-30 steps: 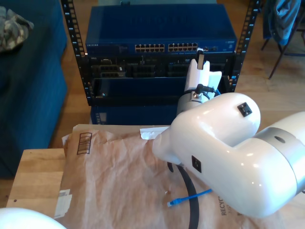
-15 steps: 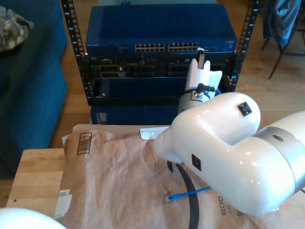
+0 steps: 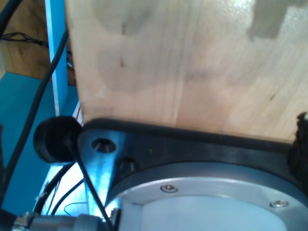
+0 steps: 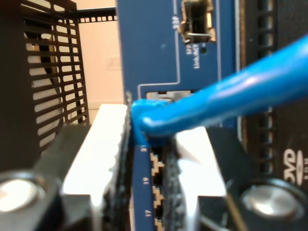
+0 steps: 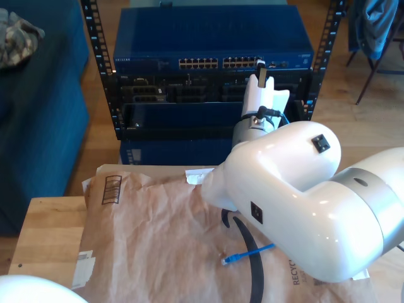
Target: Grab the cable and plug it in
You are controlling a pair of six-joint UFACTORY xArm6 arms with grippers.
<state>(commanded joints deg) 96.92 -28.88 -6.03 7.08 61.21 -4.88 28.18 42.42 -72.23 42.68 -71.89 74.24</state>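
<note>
The cable [image 4: 202, 108], a bright blue cord, has one end pinched between the white fingers [image 4: 96, 154] of my second gripper [image 4: 147, 144], which is clenched on it. That end sits right against the blue face of a network switch [image 4: 154, 53], at the row of ports just ahead of the fingertips. In the exterior view, my second gripper [image 5: 262, 79] reaches up to the switch [image 5: 211, 47] in the rack, and the cable's free plug end [image 5: 243, 255] lies on brown paper [image 5: 158, 240] below the white arm. My first gripper's wrist view faces a wooden surface [image 3: 183, 62]; whether its jaws are apart or closed cannot be told.
</note>
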